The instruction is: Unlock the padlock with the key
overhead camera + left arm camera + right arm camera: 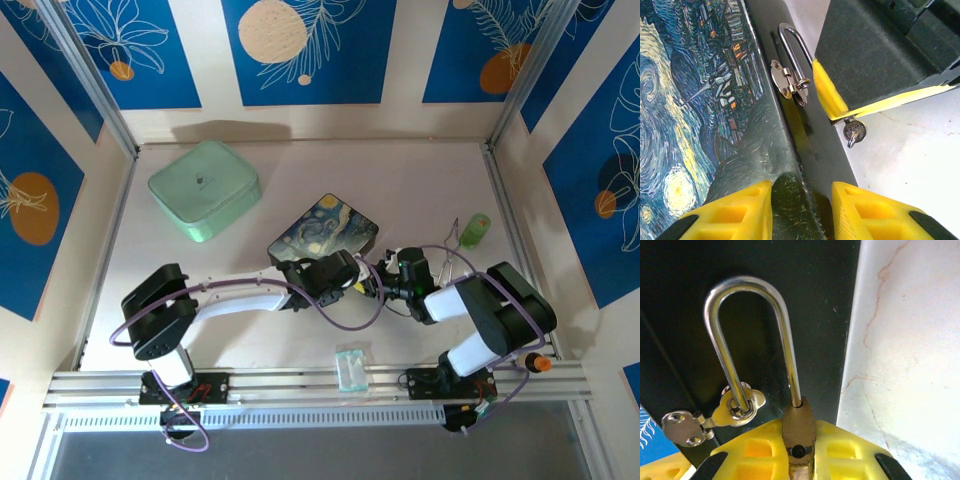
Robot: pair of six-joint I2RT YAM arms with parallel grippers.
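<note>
the right gripper (pixel 799 442) is clamped on the brass padlock (pixel 799 420), which hangs by its shackle (pixel 745 285) from the hasp (pixel 737 407) on the side wall of the tin (pixel 690 100); gripping the body likely steadies it for turning. the left gripper (pixel 802 212) straddles the tin's edge, one finger over the painted lid and one down the wall, open and holding nothing. the left wrist view shows the key (pixel 855 131) poking out beneath the right pads, seemingly seated in the lock. the right wrist view hides it but shows one shackle leg entering the body. whether the shackle is sprung, i cannot tell.
</note>
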